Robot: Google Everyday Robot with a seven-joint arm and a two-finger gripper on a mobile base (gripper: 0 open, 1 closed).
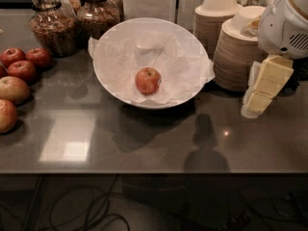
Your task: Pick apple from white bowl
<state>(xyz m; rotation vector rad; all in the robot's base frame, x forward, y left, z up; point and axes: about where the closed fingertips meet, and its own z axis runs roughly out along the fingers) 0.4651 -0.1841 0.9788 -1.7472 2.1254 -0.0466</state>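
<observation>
Worktop (144, 143), with the white bowl (159, 25) toward the middle of its back edge. My gripper (257, 102) hung at the right edge, well apart from the bowl; I could not tell whether it was spread or closed. The apple (147, 80) lay untouched in the bowl, so I judged the whole pick was yet to do.
</observation>
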